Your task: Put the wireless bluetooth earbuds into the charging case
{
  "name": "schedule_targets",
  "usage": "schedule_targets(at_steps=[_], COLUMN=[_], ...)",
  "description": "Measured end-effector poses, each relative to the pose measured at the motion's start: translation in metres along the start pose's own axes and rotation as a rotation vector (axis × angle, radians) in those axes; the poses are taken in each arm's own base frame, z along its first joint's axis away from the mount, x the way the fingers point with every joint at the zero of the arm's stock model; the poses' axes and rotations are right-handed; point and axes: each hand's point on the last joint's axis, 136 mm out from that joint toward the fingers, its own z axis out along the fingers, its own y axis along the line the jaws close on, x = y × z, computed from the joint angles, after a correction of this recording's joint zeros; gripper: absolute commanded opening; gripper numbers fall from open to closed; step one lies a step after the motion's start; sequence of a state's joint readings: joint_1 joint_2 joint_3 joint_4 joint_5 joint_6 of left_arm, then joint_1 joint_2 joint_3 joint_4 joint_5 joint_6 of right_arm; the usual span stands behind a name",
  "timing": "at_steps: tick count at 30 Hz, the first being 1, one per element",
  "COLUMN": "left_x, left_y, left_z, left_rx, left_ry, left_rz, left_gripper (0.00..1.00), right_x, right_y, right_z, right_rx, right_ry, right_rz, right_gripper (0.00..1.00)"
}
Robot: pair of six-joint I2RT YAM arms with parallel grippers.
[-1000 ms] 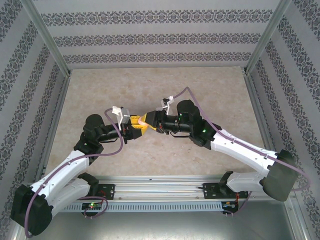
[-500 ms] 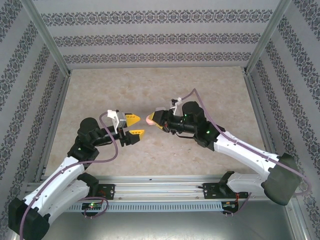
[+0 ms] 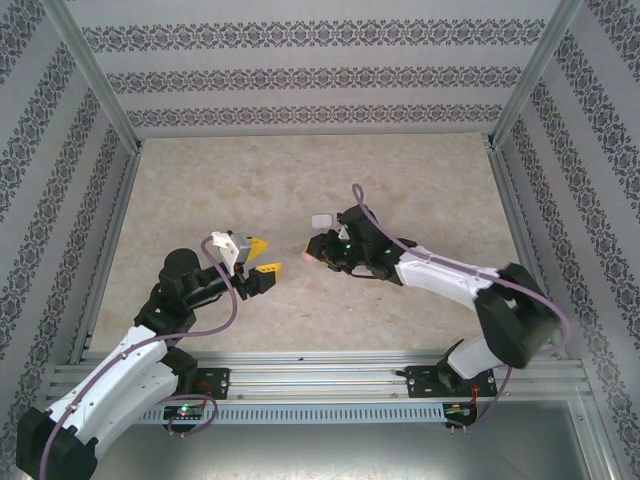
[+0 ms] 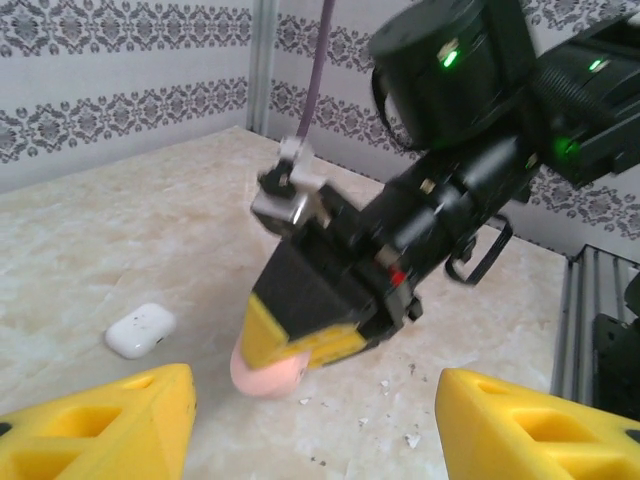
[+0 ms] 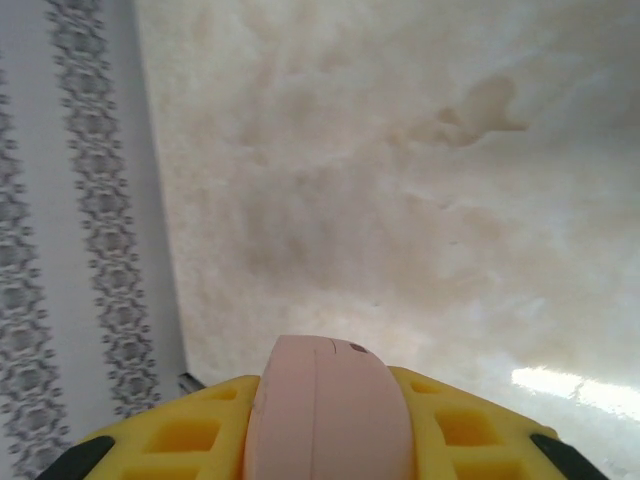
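While right pincer point(image 3: 311, 251) clamps one pink case point(image 4: 265, 372), left pincer point(image 3: 264, 256) gapes wide; one white case point(image 4: 140, 330) on table point(image 4: 90, 220).

This is looking like a robotics lab test cell. Aluminium posts point(image 3: 92, 75) are framing a boxed-in table point(image 3: 300, 170) with a marble-look top, and wallpaper panels point(image 3: 300, 75) are standing in as walls on 3 sides. A metal rail point(image 3: 320, 372) is running along the table's near edge, carrying the bolted bases of the left arm point(image 3: 115, 365) and right arm point(image 3: 450, 280), with purple cables point(image 4: 320, 45) trailing along both. Green status lights point(image 4: 447, 57) are glowing on the right arm.
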State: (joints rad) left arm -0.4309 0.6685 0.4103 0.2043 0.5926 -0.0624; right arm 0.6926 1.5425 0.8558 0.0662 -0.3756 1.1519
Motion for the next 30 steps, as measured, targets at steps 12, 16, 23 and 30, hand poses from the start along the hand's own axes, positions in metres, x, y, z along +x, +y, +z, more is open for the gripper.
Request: schedule_targets(at_steps=[12, 16, 23, 30], left_x=[0.015, 0.018, 0.023, 0.025], left_y=[0.015, 0.019, 0.023, 0.024], left_z=[-0.007, -0.006, -0.004, -0.003], left_rx=[-0.107, -0.126, -0.137, -0.137], left_ry=[0.033, 0.042, 0.062, 0.070], left_rz=[0.001, 0.014, 0.025, 0.023], left_gripper=[0.59, 0.57, 0.56, 0.61], right_x=[-0.009, -0.017, -0.018, -0.017], right_y=[-0.049, -0.051, -0.052, -0.059], right_z=[0.075, 0.080, 0.081, 0.065], right_rx=[0.060, 0.033, 0.028, 0.118], right_ry=[0.102, 0.108, 0.111, 0.095], right_rz=[0.061, 0.066, 0.049, 0.006], right_gripper=[0.18, 0.22, 0.33, 0.57])
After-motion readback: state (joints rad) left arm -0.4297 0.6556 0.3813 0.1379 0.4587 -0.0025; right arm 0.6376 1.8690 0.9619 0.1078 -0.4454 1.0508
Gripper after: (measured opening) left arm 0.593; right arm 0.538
